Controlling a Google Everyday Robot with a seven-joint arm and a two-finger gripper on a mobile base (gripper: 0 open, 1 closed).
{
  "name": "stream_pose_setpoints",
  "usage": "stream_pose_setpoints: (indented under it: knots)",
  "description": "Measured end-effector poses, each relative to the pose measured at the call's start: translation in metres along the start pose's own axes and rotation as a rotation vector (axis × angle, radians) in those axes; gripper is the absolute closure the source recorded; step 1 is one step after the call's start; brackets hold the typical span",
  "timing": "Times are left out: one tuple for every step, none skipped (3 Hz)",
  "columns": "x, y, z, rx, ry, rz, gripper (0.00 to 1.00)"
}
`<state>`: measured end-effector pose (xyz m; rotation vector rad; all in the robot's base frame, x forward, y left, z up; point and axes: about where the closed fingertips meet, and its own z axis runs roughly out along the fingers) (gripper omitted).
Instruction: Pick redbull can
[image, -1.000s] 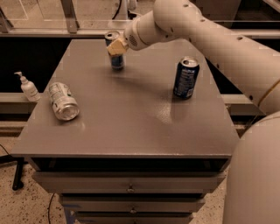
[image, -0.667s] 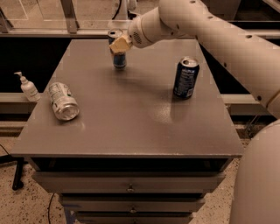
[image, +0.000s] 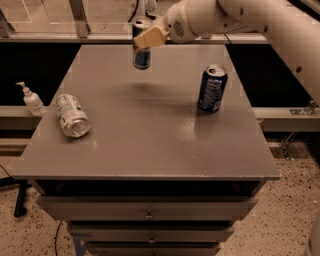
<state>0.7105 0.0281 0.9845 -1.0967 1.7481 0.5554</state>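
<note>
The redbull can is slim, silver and blue, with a silver top. It hangs upright above the far middle of the grey table. My gripper is shut on its upper part, with a tan finger across the front of the can. The white arm reaches in from the upper right. A soft shadow lies on the table below the can.
A wider dark blue can stands upright at the right of the table. A silver-white can with green print lies on its side at the left. A small pump bottle stands on a ledge left of the table. Drawers sit below the tabletop.
My gripper has lifted the redbull can off the table surface. The can now hangs higher than before. The other cans have not moved.
</note>
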Motion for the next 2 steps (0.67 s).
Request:
stream_pose_setpoints:
  knots:
    - [-0.002, 0.007, -0.044, -0.093, -0.111, 0.064, 1.0]
    - [-0.005, 0.009, -0.057, -0.11, -0.145, 0.099, 1.0]
